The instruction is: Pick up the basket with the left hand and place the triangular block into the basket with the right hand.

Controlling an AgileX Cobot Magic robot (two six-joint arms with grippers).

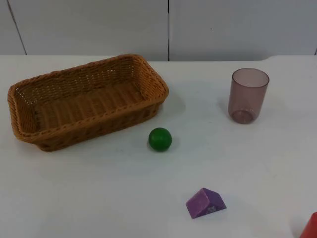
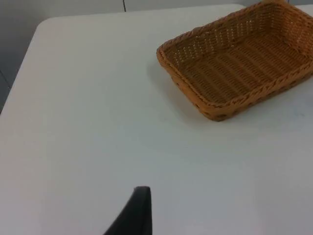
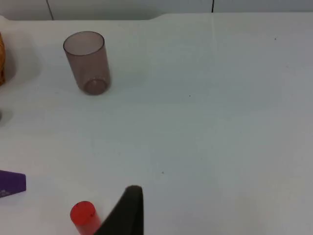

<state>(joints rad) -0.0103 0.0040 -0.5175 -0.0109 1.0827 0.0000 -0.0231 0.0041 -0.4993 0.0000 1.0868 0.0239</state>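
Two grippers hung over the white table (image 1: 99, 198); we could not tell their grip. Beyond the left gripper (image 2: 139, 215) sat the wicker basket (image 1: 84, 101); near the right gripper (image 3: 128, 213), the purple triangular block (image 1: 205, 203). A grey partition wall (image 1: 99, 25) closed the room.

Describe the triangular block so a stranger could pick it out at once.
Start at the wicker basket on the white table; the green ball sits just in front of it. Nearer the camera than the ball lies the triangular block, the only purple, wedge-shaped piece, unlike the round ball and the tall tinted cup.
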